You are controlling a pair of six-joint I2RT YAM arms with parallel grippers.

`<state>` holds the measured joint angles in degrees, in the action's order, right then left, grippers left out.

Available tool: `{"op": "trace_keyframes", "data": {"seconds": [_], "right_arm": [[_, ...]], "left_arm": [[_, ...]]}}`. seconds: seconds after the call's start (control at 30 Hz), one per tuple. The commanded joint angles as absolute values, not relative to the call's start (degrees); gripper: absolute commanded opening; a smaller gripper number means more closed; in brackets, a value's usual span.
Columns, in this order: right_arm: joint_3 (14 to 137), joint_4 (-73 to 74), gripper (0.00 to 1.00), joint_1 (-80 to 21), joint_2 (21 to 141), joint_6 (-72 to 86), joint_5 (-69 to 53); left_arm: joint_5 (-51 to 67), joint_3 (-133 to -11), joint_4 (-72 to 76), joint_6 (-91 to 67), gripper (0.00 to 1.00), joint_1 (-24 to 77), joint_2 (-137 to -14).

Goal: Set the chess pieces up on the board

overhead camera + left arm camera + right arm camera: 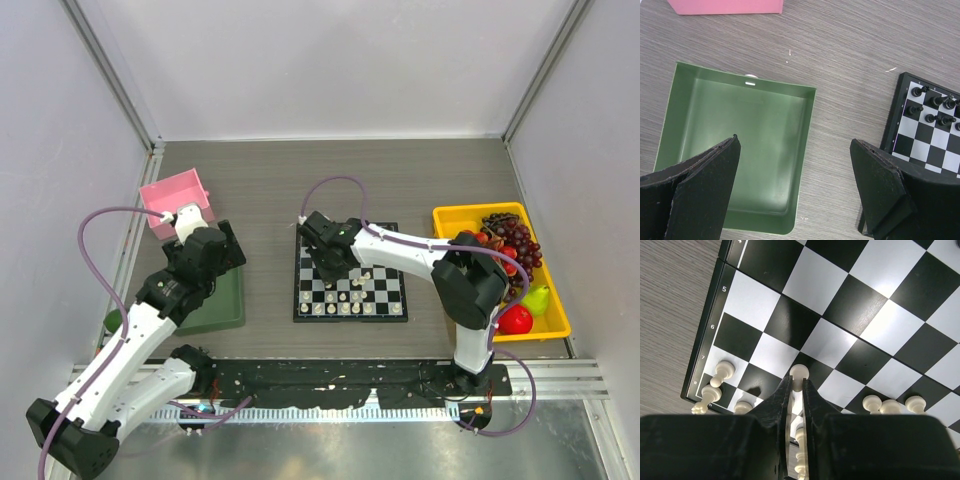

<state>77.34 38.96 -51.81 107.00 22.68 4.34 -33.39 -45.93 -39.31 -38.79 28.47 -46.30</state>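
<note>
I'm looking at a grey wood-grain table [420,180] boxed in by plain white walls [330,60]. 1 board [385,300] lies at its centre.

There are 3 containers. 1 green tray [228,305] sits left of the board, 1 pink box [175,195] left of it and farther back, and 1 yellow tray [455,215] of fruit to its right.

There are 2 arms. The left gripper [795,165] hangs over the green tray's board-side edge, jaws spread wide, holding nothing. The right gripper [796,385] is over the board's white end, fingers pinched on 1 white pawn [799,372]. I cannot tell whether the pawn's base touches the board.

The cream-white chess pieces [890,405] crowd the board's near rows, 3 of them side by side right of the fingers. About 7 black pieces [935,107] show at the board's far-left corner.
</note>
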Motion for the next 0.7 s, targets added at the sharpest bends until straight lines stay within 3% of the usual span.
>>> {"op": "trace_keyframes", "data": {"seconds": [0.0,0.67], "right_arm": [[77.96,37.62,0.13,-52.21,105.3,21.8,4.74],[77.7,36.74,0.13,-55.55,104.15,21.36,3.25]], "left_arm": [[-34.54,-46.32,-37.88,-39.2,1.0,28.21,-46.32],[-34.28,-46.41,-37.62,-39.29,1.0,28.21,-46.41]]}}
